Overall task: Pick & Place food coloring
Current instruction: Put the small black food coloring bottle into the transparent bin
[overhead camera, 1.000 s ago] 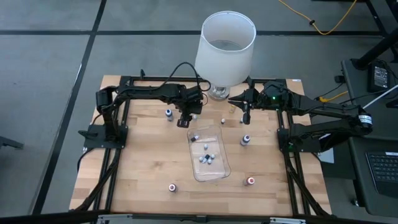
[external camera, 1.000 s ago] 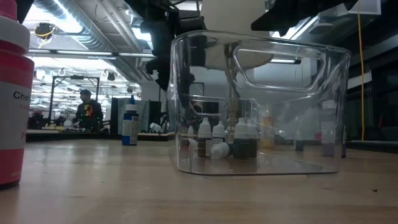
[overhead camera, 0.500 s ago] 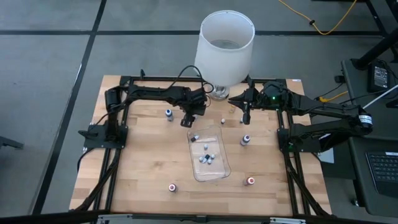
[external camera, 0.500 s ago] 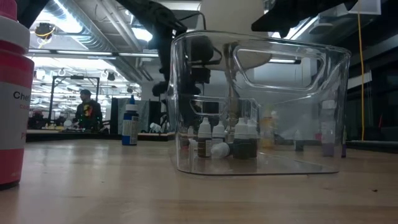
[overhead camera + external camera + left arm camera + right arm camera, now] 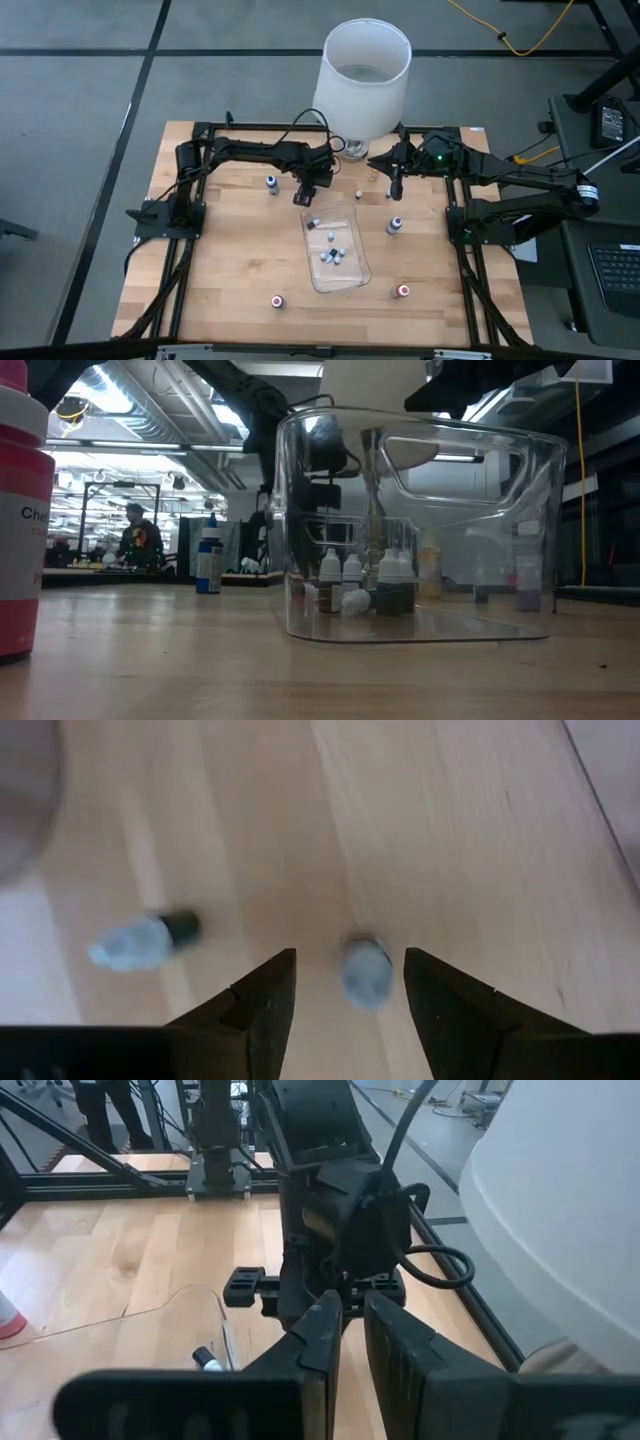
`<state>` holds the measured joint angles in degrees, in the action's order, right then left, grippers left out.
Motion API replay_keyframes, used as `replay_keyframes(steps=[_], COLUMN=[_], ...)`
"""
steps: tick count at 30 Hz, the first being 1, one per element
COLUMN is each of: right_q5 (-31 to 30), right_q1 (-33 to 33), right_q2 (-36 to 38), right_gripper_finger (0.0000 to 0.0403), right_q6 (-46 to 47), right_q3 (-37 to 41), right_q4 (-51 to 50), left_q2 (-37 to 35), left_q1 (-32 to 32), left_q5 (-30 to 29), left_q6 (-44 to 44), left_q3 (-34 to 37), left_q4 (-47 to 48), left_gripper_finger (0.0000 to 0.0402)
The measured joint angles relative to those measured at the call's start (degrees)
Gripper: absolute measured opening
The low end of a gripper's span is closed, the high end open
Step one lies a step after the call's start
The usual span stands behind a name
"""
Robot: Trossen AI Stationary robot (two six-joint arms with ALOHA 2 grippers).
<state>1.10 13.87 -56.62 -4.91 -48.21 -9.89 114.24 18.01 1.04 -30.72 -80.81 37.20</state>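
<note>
Left gripper (image 5: 345, 995): fingers apart, straddling a small pale-capped food-coloring bottle (image 5: 366, 971) on the wooden worktop (image 5: 235, 260), positioned for pickup. Right gripper (image 5: 348, 1342): fingers nearly together, empty, waiting near the large white lamp (image 5: 362, 78).

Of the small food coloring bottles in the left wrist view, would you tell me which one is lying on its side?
The bottle with the dark body, off to one side of the left gripper. The other bottle stands upright, seen cap-on between the open fingers.

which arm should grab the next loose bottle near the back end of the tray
Left, probably. The left gripper hangs with open jaws straddling a small upright bottle on the wood near the tray. The right gripper sits farther right, jaws shut, over bare table.
</note>
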Motion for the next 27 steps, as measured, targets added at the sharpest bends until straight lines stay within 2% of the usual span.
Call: replay_keyframes(steps=[7, 18, 22, 27], right_q5=[0.0, 0.0, 0.0, 0.0], right_q1=[0.0, 0.0, 0.0, 0.0], right_q2=[0.0, 0.0, 0.0, 0.0], right_gripper_finger=[0.0053, 0.0053, 0.0053, 0.0053], right_q6=[-0.1, -0.2, -0.3, -0.3], right_q3=[0.0, 0.0, 0.0, 0.0], right_q4=[-1.7, -2.0, -2.0, -2.1], left_q2=[0.1, -0.7, -2.8, -7.7], left_q1=[0.1, 0.0, 0.0, -0.3], left_q5=[0.0, -0.5, -1.2, -4.1], left_q6=[1.3, 3.2, 4.4, 6.2], left_q3=[0.0, 0.0, -1.6, -6.7], left_q4=[0.6, 3.7, 5.2, 12.3], left_gripper_finger=[0.0151, 0.0043, 0.0043, 0.0053])
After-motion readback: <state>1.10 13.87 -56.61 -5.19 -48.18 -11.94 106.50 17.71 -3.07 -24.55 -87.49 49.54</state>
